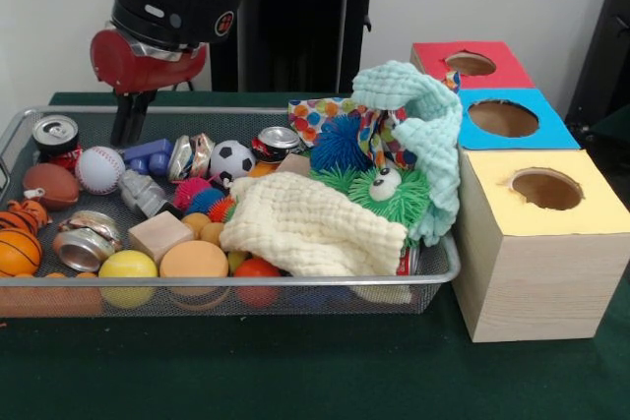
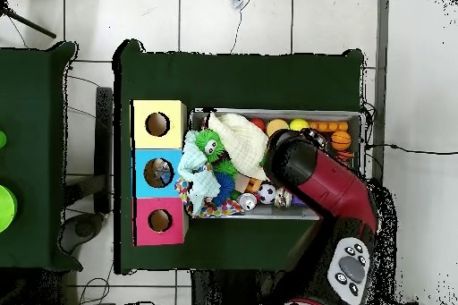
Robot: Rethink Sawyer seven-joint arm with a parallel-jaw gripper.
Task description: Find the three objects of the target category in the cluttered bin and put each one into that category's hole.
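The wire-mesh bin (image 1: pixel 295 281) is packed with clutter; it also shows in the overhead view (image 2: pixel 356 119). A crushed clear plastic bottle (image 1: pixel 144 192) lies in its left part, between a baseball (image 1: pixel 99 169) and a wooden block (image 1: pixel 159 234). No other bottle shows; a cream cloth (image 1: pixel 307 228) and a mint cloth (image 1: pixel 423 120) cover much of the right half. My gripper (image 1: pixel 129 123) hangs high over the bin's left part, apart from the bottle. In the overhead view the arm (image 2: pixel 309 176) hides it.
Three boxes with round holes stand to the right of the bin: red (image 1: pixel 471 64), blue (image 1: pixel 504 117) and yellow (image 1: pixel 546 189). Metal cans (image 1: pixel 56 135) (image 1: pixel 277 142) (image 1: pixel 84 245), balls, spiky toys and a green furry toy (image 1: pixel 386 189) fill the bin.
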